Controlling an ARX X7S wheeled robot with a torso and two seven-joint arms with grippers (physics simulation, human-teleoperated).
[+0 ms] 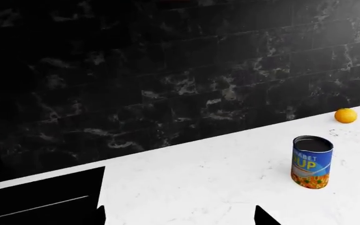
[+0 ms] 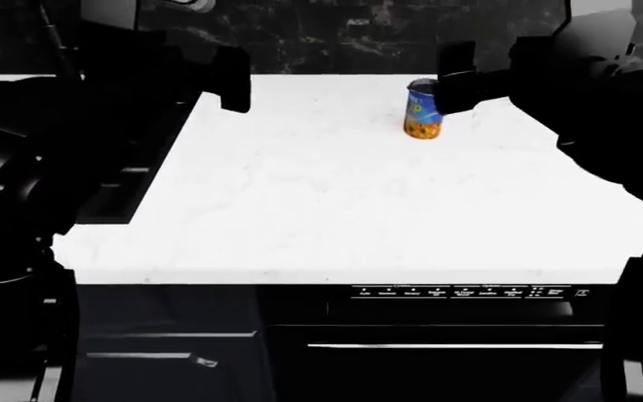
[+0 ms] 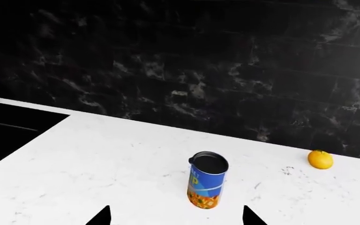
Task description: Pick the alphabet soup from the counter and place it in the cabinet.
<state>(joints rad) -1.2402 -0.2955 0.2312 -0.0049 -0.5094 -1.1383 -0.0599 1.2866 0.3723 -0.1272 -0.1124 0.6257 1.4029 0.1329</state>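
Note:
The alphabet soup [image 2: 420, 110] stands upright on the white counter [image 2: 333, 209], toward its back right; it is a blue-labelled can with an orange-red base. In the right wrist view the alphabet soup [image 3: 206, 180] sits just ahead of my right gripper [image 3: 176, 218], which is open and empty, roughly centred on the can. In the head view that right gripper [image 2: 455, 79] hangs close by the can's right side. My left gripper [image 1: 181, 218] is open and empty over bare counter, with the alphabet soup [image 1: 312, 161] well off to one side. The cabinet is in view below the counter.
A small orange fruit [image 3: 320, 159] lies near the black tiled back wall [image 3: 230, 70], beyond the can. A black sink basin [image 2: 131, 167] borders the counter on the left. A dishwasher control panel [image 2: 467, 293] runs below the counter's front edge.

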